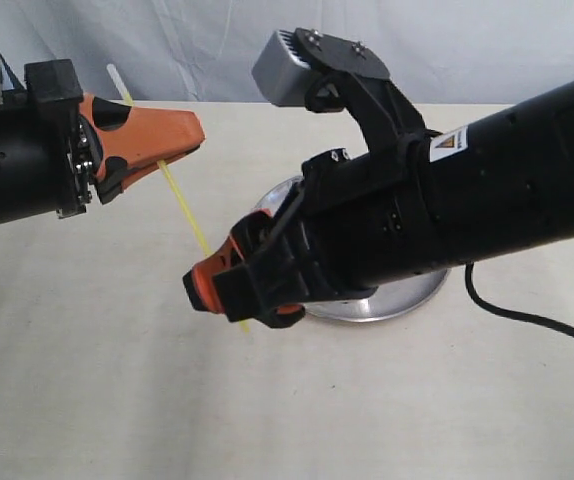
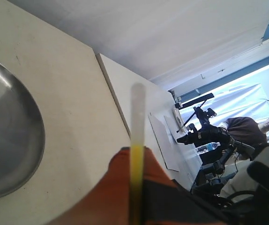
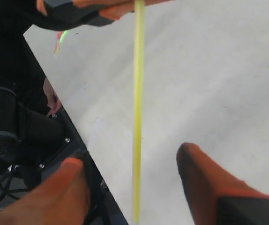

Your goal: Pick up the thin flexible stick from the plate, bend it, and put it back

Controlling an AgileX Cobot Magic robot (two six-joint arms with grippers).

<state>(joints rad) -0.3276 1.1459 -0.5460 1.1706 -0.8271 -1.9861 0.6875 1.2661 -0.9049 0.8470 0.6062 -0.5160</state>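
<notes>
The thin flexible stick [image 1: 185, 212], a straight yellow-green strand, hangs in the air at a slant above the table. My left gripper [image 1: 189, 135] is shut on its upper part, with the pale top end poking out behind the orange fingers. In the left wrist view the stick [image 2: 136, 154] runs across the closed fingers. My right gripper [image 1: 217, 290] is open around the stick's lower end, and the stick [image 3: 137, 117] passes between its two spread fingers [image 3: 198, 173] without touching them. The silver plate [image 1: 407, 300] lies mostly hidden under the right arm, also showing as the plate [image 2: 12, 140].
The cream table [image 1: 87, 380] spreads all around. A black cable [image 1: 527, 318] trails off the right arm across the table. In the left wrist view, camera gear and a person [image 2: 247, 136] stand beyond the table's far edge.
</notes>
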